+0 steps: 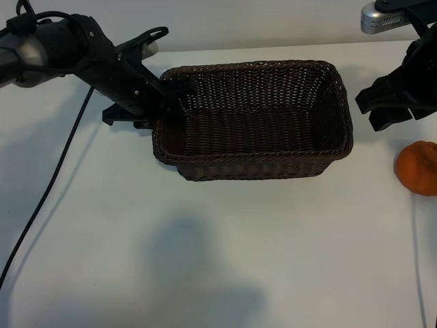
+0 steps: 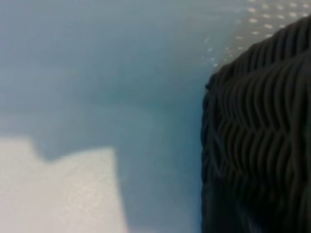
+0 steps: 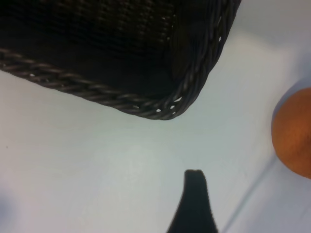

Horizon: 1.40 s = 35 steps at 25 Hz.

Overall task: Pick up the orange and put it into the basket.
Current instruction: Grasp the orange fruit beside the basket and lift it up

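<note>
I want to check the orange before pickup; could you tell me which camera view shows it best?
The exterior view: the orange lies almost whole on the table, right of the basket, cut only by the picture's edge. The right wrist view catches only a slice of it; the left wrist view shows none.

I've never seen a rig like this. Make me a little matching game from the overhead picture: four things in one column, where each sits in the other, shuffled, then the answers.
Things:
1. orange
2. basket
3. left gripper
4. right gripper

Places:
A. at the basket's left end, by the rim
B. middle of the white table, nothing inside it
C. on the table at the picture's right edge, outside the basket
D. between the basket's right end and the orange, farther back, touching neither

Pairs: 1-C, 2-B, 3-A, 4-D
</note>
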Tool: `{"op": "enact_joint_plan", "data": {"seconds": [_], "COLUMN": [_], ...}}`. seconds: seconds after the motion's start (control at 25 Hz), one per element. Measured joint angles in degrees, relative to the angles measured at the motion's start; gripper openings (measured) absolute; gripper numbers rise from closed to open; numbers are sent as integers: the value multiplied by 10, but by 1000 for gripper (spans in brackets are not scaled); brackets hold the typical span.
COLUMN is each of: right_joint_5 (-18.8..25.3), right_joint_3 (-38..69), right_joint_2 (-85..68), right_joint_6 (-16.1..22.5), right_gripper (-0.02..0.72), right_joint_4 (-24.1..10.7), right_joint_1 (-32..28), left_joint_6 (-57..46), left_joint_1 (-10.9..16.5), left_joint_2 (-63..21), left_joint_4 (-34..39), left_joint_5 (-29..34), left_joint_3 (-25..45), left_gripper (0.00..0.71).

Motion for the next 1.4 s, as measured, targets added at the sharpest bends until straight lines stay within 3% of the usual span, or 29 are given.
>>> {"op": "enact_joint_plan", "data": {"seconds": [0.08,0.2,0.68,0.88,1.04,1.4], "right_joint_5": [1,1,2,3,4,5], "right_joint_3": [0,0,0,0,0,0], "right_joint_2": [0,0,0,0,0,0], "right_joint_6": [0,0,0,0,0,0], "right_gripper": [547,547,547,547,547,547], "right_joint_4": [0,0,0,0,0,0], "right_joint_1": [0,0,0,0,0,0], "left_joint_6": [0,-2,-25,-27,-10,55], "left_joint_1": [0,0,0,10,57,242], "left_joint_2": [-7,-32,-169,-176,-195,-295], "left_joint_4": [2,19,119,165,181,188], "left_joint_5": [3,7,29,100,155,228], "left_joint_3": [0,0,-3,-49,-71,-75], "left_gripper": [578,665,642,632,621,599]}}
